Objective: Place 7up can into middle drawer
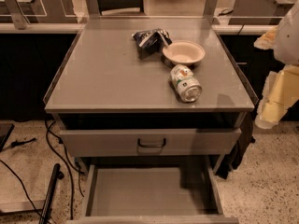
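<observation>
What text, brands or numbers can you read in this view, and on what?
No text is readable.
7up can, on its side on the cabinet top: label lettering too blurred.
Snack bag: print too blurred.
Bowl, middle drawer: no markings seen.
Gripper, at the right edge beside the cabinet: no markings seen.

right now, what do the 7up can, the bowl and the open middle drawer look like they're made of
7up can: thin metal, likely aluminium; shiny silver end, printed green-and-white label.
bowl: cream, smooth, soft sheen; ceramic or plastic, can't tell which.
middle drawer: seems matte grey painted sheet metal, going by its flat floor and thin walls.
gripper hangs at the right edge, off the can.
</observation>
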`<act>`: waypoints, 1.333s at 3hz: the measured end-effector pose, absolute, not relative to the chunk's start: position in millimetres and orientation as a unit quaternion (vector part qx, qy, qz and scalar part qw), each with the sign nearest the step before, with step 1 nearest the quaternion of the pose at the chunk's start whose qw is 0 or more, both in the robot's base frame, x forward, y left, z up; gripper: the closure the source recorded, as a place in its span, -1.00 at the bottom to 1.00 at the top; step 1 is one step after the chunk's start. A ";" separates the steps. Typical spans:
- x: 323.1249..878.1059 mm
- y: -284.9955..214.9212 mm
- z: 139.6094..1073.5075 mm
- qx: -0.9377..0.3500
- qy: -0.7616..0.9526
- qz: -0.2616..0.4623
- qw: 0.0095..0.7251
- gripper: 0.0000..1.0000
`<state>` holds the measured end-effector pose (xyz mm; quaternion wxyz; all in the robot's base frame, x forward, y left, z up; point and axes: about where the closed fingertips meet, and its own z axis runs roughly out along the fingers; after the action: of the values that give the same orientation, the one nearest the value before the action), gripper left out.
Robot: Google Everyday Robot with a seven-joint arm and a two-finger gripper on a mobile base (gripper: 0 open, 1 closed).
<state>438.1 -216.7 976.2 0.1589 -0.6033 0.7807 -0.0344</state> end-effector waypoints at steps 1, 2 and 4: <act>438.2 -216.6 976.2 -0.603 0.781 -0.034 0.159 -1.00; 448.1 -213.5 976.0 -0.587 0.789 -0.039 0.176 -1.00; 508.1 -194.4 954.3 -0.523 0.823 -0.034 0.220 -1.00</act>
<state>508.1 -194.4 954.3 0.2200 -0.5232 0.8227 -0.0338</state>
